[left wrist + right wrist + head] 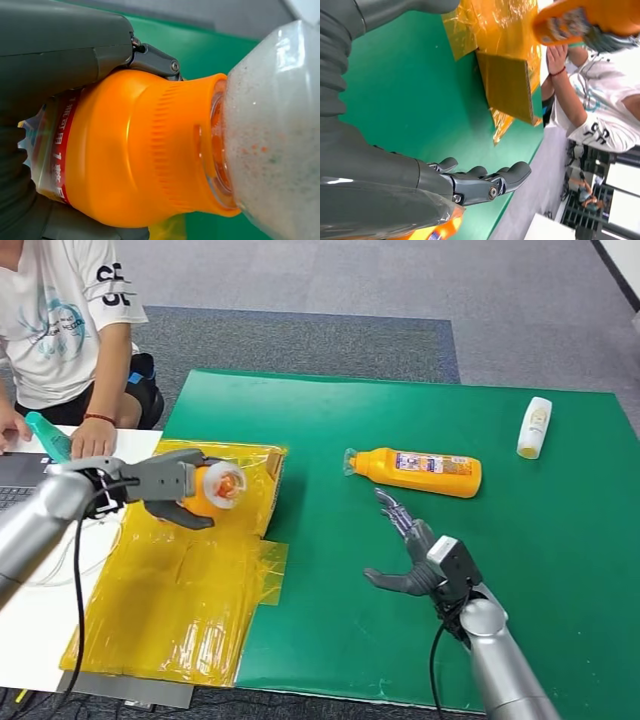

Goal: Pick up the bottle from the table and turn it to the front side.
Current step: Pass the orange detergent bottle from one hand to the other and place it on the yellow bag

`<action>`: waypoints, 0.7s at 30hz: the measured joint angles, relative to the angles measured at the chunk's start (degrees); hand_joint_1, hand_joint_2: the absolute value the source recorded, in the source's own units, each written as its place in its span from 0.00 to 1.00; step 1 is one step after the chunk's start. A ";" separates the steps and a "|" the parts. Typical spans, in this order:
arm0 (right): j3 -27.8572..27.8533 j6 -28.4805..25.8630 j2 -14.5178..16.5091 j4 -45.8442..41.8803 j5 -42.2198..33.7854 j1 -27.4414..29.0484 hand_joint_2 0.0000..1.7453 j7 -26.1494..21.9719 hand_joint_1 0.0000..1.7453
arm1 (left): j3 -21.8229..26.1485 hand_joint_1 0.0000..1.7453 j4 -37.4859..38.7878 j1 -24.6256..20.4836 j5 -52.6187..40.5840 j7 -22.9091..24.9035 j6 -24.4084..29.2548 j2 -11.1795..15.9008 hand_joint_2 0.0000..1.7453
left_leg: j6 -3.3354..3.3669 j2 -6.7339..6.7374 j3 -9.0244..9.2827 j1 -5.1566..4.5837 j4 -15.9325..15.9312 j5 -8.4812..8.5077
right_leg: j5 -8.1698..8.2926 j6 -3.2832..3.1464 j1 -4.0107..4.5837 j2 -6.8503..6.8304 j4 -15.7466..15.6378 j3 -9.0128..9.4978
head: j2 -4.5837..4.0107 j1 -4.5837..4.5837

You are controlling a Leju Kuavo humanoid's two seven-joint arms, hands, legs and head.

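My left hand grips an orange bottle by its body and holds it roughly upright above the yellow-taped cardboard, its clear cap pointing up. Up close, the bottle and its cloudy cap sit under my fingers. A second orange bottle lies on the green table, cap to the left. My right hand hovers open just in front of it, fingers spread with nothing in them.
A small white bottle lies at the table's far right. A person in a white shirt sits at the far left with a hand by a teal bottle and a laptop.
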 joint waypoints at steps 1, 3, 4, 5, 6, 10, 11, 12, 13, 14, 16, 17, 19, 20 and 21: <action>0.45 0.05 0.14 0.80 0.00 -0.56 1.00 -0.16 0.00 | -1.73 1.00 0.71 -3.20 2.92 1.42 -3.06 0.67 1.00 | -0.01 0.00 -0.03 0.02 0.00 0.01 | 0.01 -0.01 0.03 0.00 0.00 -0.02 | 0.00 0.01; 1.52 0.09 0.57 2.67 -0.01 -1.83 1.00 -0.37 0.00 | -5.93 1.00 1.71 -9.83 11.85 6.06 -9.14 2.03 1.00 | -0.06 0.00 -0.13 0.08 0.01 0.04 | 0.02 -0.02 0.10 0.00 0.00 -0.10 | 0.01 0.02; 2.05 0.01 0.83 3.61 -0.03 -2.49 1.00 -0.43 0.00 | -8.53 1.00 1.94 -13.24 17.31 8.84 -10.96 2.69 1.00 | -0.08 0.00 -0.18 0.11 0.01 0.05 | 0.03 -0.04 0.13 0.00 0.00 -0.14 | 0.01 0.02; 2.60 -0.15 1.11 4.55 -0.08 -3.13 1.00 -0.47 0.00 | -11.42 1.00 2.02 -16.71 23.03 11.67 -11.94 3.39 1.00 | -0.09 0.00 -0.22 0.13 0.01 0.06 | 0.04 -0.05 0.15 0.00 0.00 -0.17 | 0.01 0.02; 3.10 -0.33 1.35 5.41 -0.15 -3.70 1.00 -0.49 0.00 | -14.58 1.00 2.00 -20.16 28.00 13.88 -12.09 4.03 1.00 | -0.09 0.00 -0.23 0.13 0.01 0.06 | 0.05 -0.06 0.15 -0.01 0.00 -0.18 | 0.00 0.02; 4.67 -0.71 2.23 7.77 -0.38 -5.20 1.00 -0.48 0.00 | -26.05 1.00 1.65 -30.19 39.17 17.67 -11.08 5.72 1.00 | -0.11 0.01 -0.23 0.12 0.01 0.05 | 0.05 -0.07 0.15 0.04 0.00 -0.18 | 0.01 0.02; 5.00 -0.72 2.48 8.23 -0.39 -5.50 1.00 -0.45 0.00 | -28.50 1.00 1.52 -31.63 40.38 17.96 -10.92 6.07 1.00 | -0.12 0.02 -0.22 0.12 0.00 0.05 | 0.05 -0.08 0.15 0.06 0.01 -0.20 | 0.01 0.02; 5.32 -0.74 2.74 8.67 -0.40 -5.83 1.00 -0.40 0.00 | -30.46 1.00 1.42 -32.69 41.07 18.10 -10.79 6.38 1.00 | -0.13 0.03 -0.22 0.13 0.00 0.06 | 0.06 -0.09 0.15 0.08 0.01 -0.21 | 0.00 0.02; 5.60 -0.75 2.97 9.04 -0.39 -6.15 1.00 -0.37 0.00 | -31.99 1.00 1.38 -33.34 41.23 18.06 -10.68 6.66 1.00 | -0.15 0.03 -0.22 0.13 0.00 0.07 | 0.06 -0.10 0.15 0.08 0.02 -0.22 | 0.00 0.02; 5.86 -0.75 3.18 9.34 -0.39 -6.44 1.00 -0.34 0.00 | -33.29 1.00 1.36 -33.63 41.03 17.89 -10.60 6.88 1.00 | -0.16 0.03 -0.22 0.13 0.00 0.08 | 0.06 -0.11 0.15 0.07 0.04 -0.23 | 0.00 0.02; 6.33 -0.62 3.61 9.76 -0.38 -6.99 1.00 -0.31 0.00 | -35.24 1.00 1.49 -33.49 39.87 17.04 -10.52 7.18 1.00 | -0.18 0.02 -0.23 0.14 -0.01 0.10 | 0.05 -0.13 0.16 0.06 0.06 -0.24 | -0.01 0.02; 6.56 -0.53 3.84 9.96 -0.37 -7.25 1.00 -0.30 0.00 | -36.00 1.00 1.70 -33.11 38.90 16.25 -10.51 7.25 1.00 | -0.19 0.02 -0.23 0.14 -0.01 0.10 | 0.06 -0.13 0.16 0.06 0.07 -0.24 | -0.01 0.01; 7.01 -0.37 4.36 10.37 -0.32 -7.75 1.00 -0.26 0.00 | -37.20 1.00 2.59 -31.88 36.37 13.77 -10.38 7.17 1.00 | -0.21 0.02 -0.22 0.14 -0.01 0.12 | 0.08 -0.16 0.17 0.06 0.08 -0.24 | -0.01 0.01; 7.23 -0.33 4.61 10.57 -0.27 -7.97 1.00 -0.24 0.00 | -37.70 1.00 3.21 -31.09 35.05 12.31 -10.24 7.04 1.00 | -0.22 0.02 -0.22 0.14 -0.01 0.13 | 0.08 -0.17 0.16 0.06 0.08 -0.24 | -0.01 0.01; 7.42 -0.32 4.84 10.75 -0.22 -8.15 1.00 -0.21 0.00 | -38.17 1.00 3.91 -30.25 33.80 10.89 -10.00 6.84 1.00 | -0.22 0.02 -0.22 0.14 -0.01 0.13 | 0.09 -0.18 0.16 0.06 0.08 -0.24 | 0.00 0.01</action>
